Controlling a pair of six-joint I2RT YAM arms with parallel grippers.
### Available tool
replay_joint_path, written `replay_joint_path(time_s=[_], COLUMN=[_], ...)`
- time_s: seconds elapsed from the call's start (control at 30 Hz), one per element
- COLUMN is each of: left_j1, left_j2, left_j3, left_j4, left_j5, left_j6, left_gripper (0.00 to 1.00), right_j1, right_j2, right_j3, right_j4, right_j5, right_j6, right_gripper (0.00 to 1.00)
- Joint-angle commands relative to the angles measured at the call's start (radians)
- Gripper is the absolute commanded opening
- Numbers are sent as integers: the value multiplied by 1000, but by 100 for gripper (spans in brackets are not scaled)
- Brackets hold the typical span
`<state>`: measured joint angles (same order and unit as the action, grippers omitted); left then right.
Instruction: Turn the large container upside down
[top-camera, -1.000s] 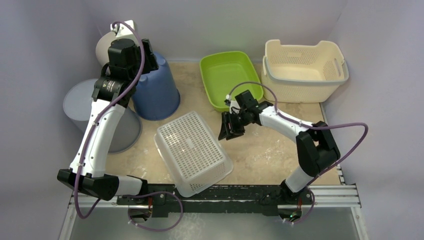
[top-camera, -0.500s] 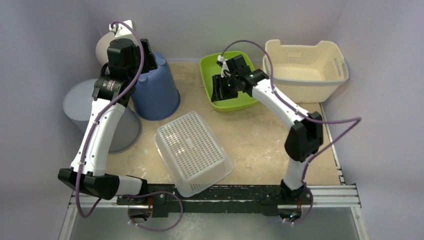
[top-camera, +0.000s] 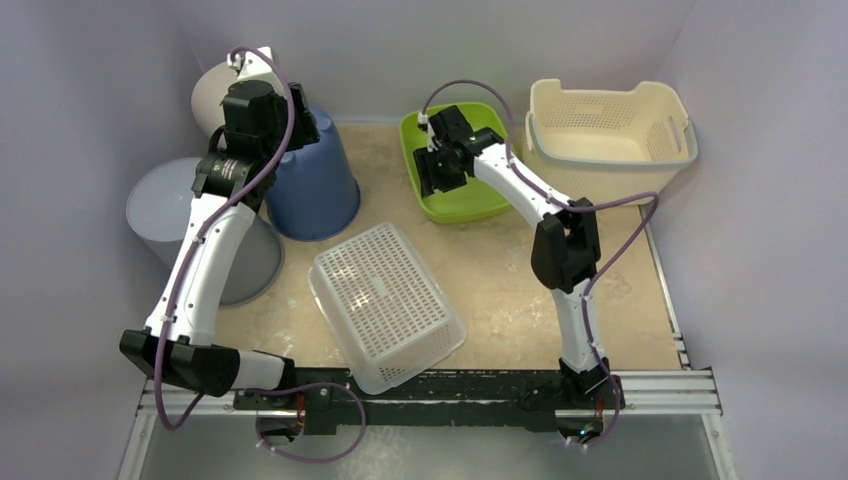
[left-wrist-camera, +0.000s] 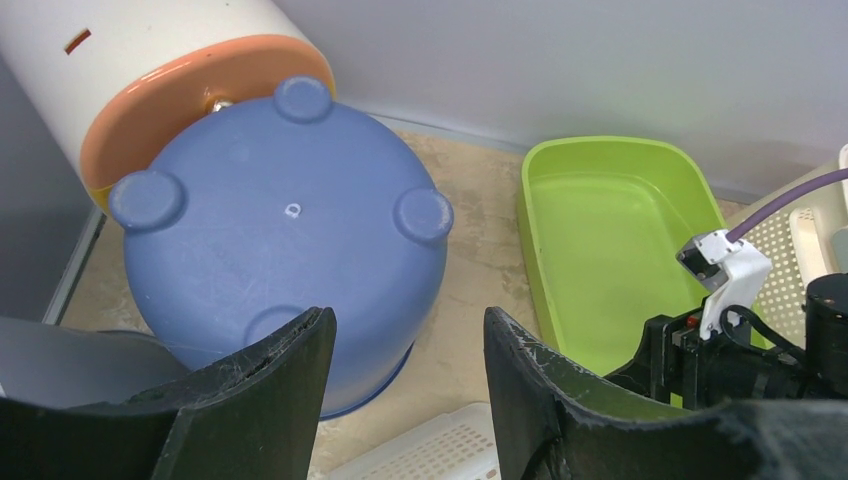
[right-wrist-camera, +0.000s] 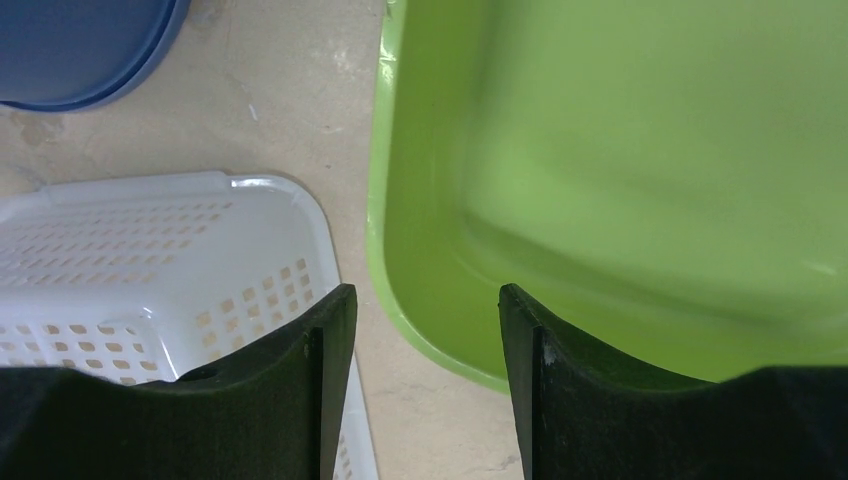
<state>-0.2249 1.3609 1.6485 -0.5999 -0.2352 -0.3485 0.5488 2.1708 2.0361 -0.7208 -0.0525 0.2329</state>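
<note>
An upright green tub (top-camera: 455, 205) (right-wrist-camera: 620, 150) (left-wrist-camera: 600, 230) stands at the back centre with nothing in it. My right gripper (top-camera: 430, 180) (right-wrist-camera: 425, 300) hovers open over its near-left rim, with nothing between the fingers; bare table and the rim show in the gap. High at the back left, my left gripper (top-camera: 300, 122) (left-wrist-camera: 408, 325) hangs open and holds nothing, above an upside-down blue bucket (top-camera: 320, 190) (left-wrist-camera: 270, 230). Which of the containers here is the large container I cannot tell.
A white perforated basket (top-camera: 385, 300) (right-wrist-camera: 150, 260) lies upside down at the front centre. A cream basket (top-camera: 610, 140) stands upright at the back right. A grey bin (top-camera: 160, 210) and a white cylinder with an orange rim (top-camera: 215, 95) (left-wrist-camera: 150, 60) sit at the left, against the walls.
My right arm has swung from beside the white basket to the back, over the green tub, its jaws opening a little. The left arm has barely moved.
</note>
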Motion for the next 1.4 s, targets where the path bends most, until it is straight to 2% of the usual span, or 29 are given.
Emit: replay_joint_path(time_s=[0.0, 0.2, 0.53, 0.73, 0.87, 1.0, 1.1, 1.37], left_j1=[9, 13, 17, 21, 22, 24, 24, 25], left_j2=[-8, -4, -5, -15, -18, -23, -24, -25], left_j3=[-15, -30, -25, -33, -33, -32, -33, -24], left_j4=[48, 64, 56, 54, 55, 55, 55, 61], left_j5=[10, 19, 22, 19, 22, 18, 21, 28], left_j6=[-9, -15, -12, -9, -10, -10, -13, -18], left_gripper=[56, 56, 56, 56, 56, 56, 56, 56], right_j1=[26, 68, 95, 97, 97, 96, 93, 63], right_j2=[-46, -25, 20, 59, 63, 35, -4, -75], right_j3=[2, -48, -82, -88, -94, -69, -23, 172], right_j4=[32, 37, 39, 37, 54, 80, 133, 301], right_j5=[-20, 9, 302, 356, 353, 320, 214, -87], right_j6=[-21, -20, -6, -12, -18, -15, -22, 53], right_gripper=[57, 56, 53, 50, 41, 18, 1, 0])
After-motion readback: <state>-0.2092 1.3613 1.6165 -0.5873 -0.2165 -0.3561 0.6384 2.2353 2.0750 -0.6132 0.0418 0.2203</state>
